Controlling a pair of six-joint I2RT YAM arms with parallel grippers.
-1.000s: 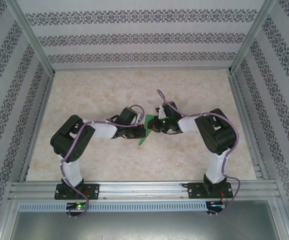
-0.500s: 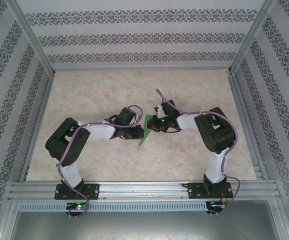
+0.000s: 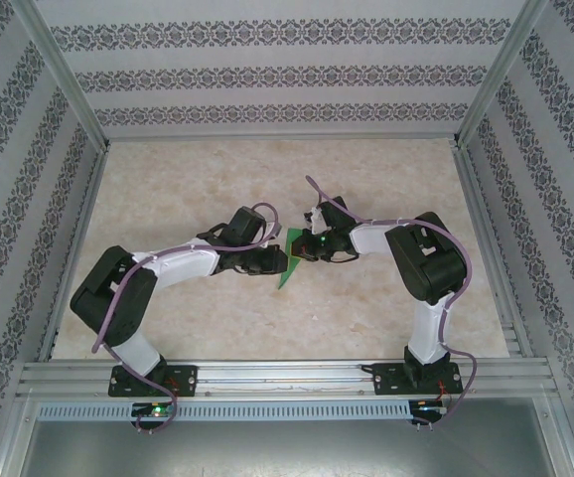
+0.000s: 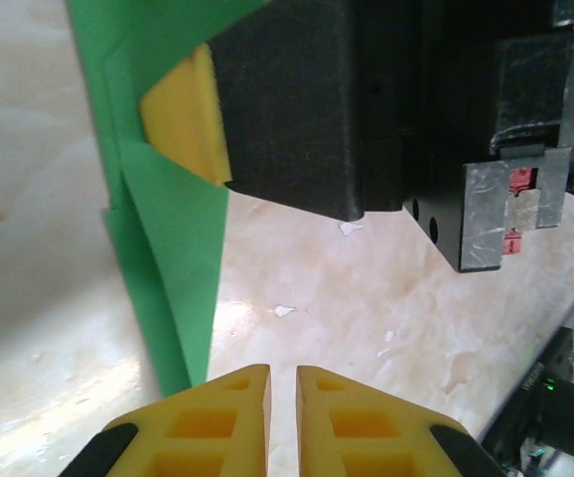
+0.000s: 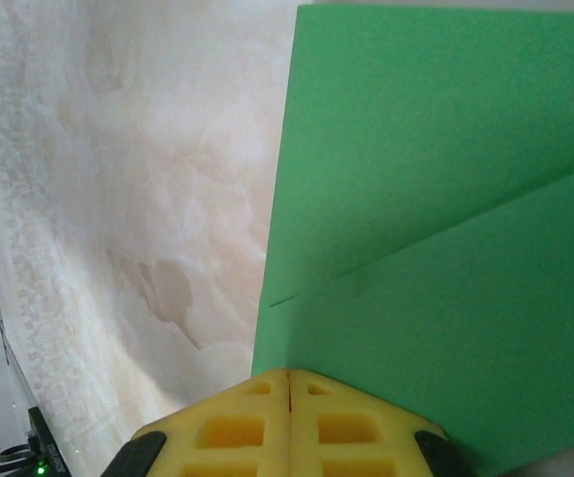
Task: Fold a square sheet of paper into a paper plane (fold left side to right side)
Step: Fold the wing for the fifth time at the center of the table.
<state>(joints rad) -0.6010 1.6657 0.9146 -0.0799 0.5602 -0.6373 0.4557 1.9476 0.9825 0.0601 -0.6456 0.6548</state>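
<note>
Scene: a pale marbled tabletop (image 3: 386,179) between patterned walls, with both arms bent in toward the middle of the overhead frame.
Paper: the thin, bright green paper sheet (image 3: 289,268) sits right at the centre of the overhead view. It shows as a small pointed sliver between the two arm tips, its point aimed at the lower edge of the frame.
Right gripper: the right gripper (image 3: 305,246) comes in from right of centre. In its own camera (image 5: 289,383) the yellow fingertips are pressed tight together at the bottom edge. The green paper sheet (image 5: 436,199) spreads out from them across the right half, so they're pressing down on the paper.
Crease: a straight fold line (image 5: 416,237) slants across the sheet, rising toward the right edge.
Left gripper: the left gripper (image 3: 272,261) arrives from left of centre. Its own camera (image 4: 282,383) shows the yellow fingertips at the bottom edge with a thin slit between them and nothing in it.
Close-up, left wrist: the green paper sheet (image 4: 173,248) runs as a narrow band down the left side, just beside the left-hand fingertip. At upper centre, the right gripper's black finger has its yellow pad (image 4: 183,109) set against the paper.
</note>
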